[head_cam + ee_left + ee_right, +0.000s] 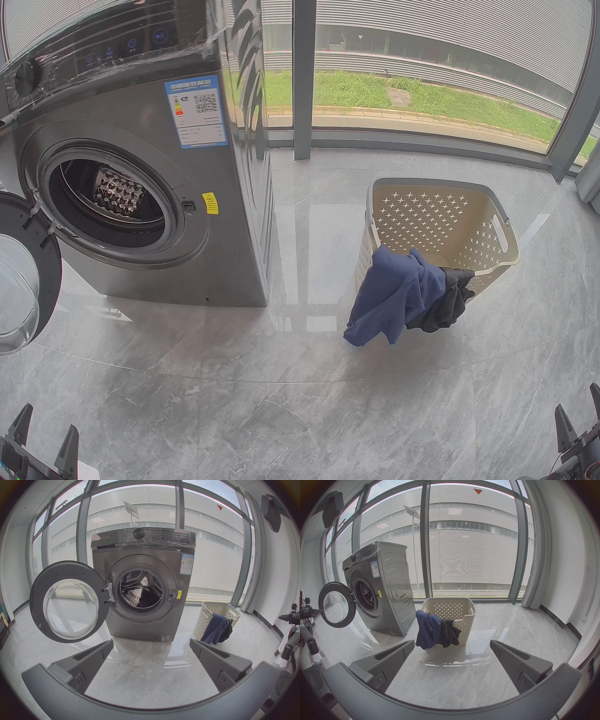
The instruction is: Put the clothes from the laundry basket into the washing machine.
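A grey washing machine (156, 187) stands on the left with its round door (22, 275) swung wide. Its drum (115, 194) looks dark inside; a dark shape shows in the drum (142, 594) in the left wrist view. A beige laundry basket (500, 231) sits on the floor to the right. Over its near rim hang a blue garment (394, 294) and a black garment (447, 303). My left gripper (44, 440) is open, low at the front left. My right gripper (581, 415) is open at the front right. Both are far from the basket (462, 614).
Grey tiled floor (281, 400) spreads wide between me, the machine and the basket. Tall windows with a dark pillar (304, 75) stand behind. A curtain (537, 558) hangs at the right wall.
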